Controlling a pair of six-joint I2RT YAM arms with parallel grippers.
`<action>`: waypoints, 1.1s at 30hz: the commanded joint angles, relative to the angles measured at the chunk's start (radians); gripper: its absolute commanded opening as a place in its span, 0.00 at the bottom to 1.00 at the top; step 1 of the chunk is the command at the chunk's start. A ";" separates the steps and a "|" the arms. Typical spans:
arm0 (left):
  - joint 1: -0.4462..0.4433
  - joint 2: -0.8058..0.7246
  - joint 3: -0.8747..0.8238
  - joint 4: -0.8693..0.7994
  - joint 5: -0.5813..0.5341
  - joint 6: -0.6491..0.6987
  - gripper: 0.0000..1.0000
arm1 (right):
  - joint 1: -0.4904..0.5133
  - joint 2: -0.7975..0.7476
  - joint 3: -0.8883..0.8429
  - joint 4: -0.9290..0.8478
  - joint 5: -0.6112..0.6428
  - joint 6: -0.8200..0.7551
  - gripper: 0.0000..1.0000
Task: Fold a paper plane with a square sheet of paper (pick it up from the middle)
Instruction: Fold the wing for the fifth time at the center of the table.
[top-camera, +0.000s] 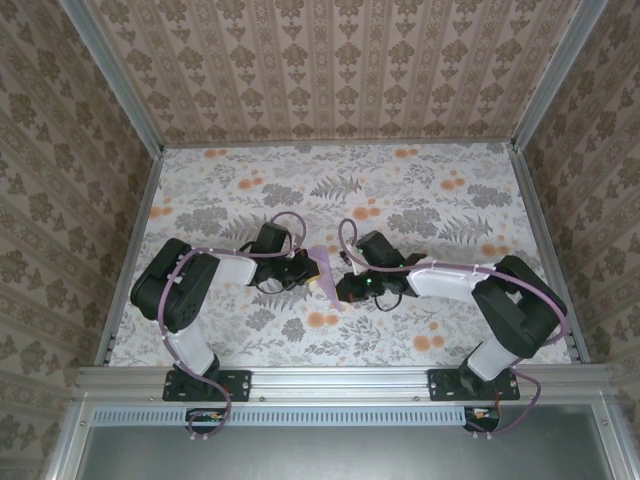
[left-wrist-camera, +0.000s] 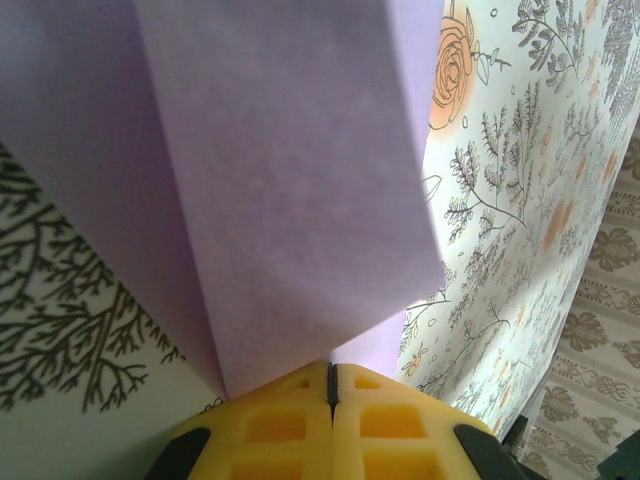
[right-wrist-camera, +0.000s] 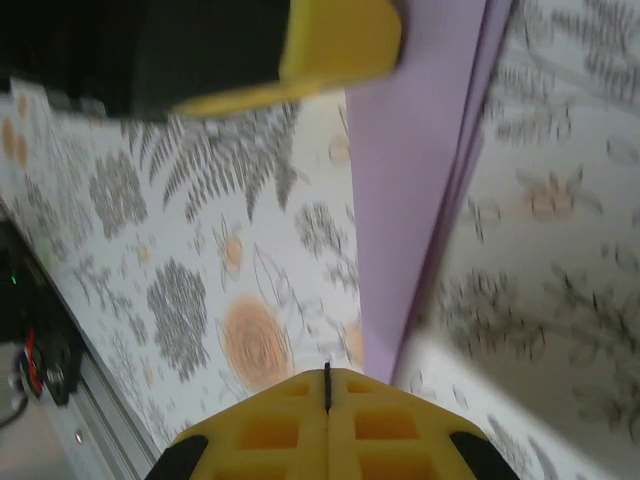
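The lavender sheet of paper (top-camera: 322, 266) is folded into layers and resting on the table between the two arms. My left gripper (top-camera: 306, 268) is shut on it. In the left wrist view the folded paper (left-wrist-camera: 290, 180) fans out from the closed yellow fingertips of the left gripper (left-wrist-camera: 331, 368). My right gripper (top-camera: 342, 288) is shut just right of the paper. In the right wrist view the right gripper (right-wrist-camera: 327, 372) has its jaws pressed together with nothing seen in the seam. There the paper (right-wrist-camera: 410, 180) runs down past the right fingertip, and the left gripper's yellow finger (right-wrist-camera: 335, 45) shows at the top.
The floral tabletop (top-camera: 330, 190) lies under both arms, fenced by patterned walls and an aluminium frame (top-camera: 340, 378) along the near edge. The left arm's body (top-camera: 180, 285) and the right arm's body (top-camera: 510, 300) crouch low on either side.
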 joint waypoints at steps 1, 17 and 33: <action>-0.002 -0.010 -0.002 -0.097 -0.042 0.032 0.00 | 0.011 0.081 0.067 0.076 0.043 0.067 0.00; 0.001 -0.106 0.106 -0.227 -0.044 0.289 0.15 | 0.014 0.239 0.138 -0.056 0.116 0.007 0.00; 0.001 -0.004 0.145 -0.240 -0.043 0.443 0.16 | 0.013 0.254 0.161 -0.105 0.105 -0.017 0.00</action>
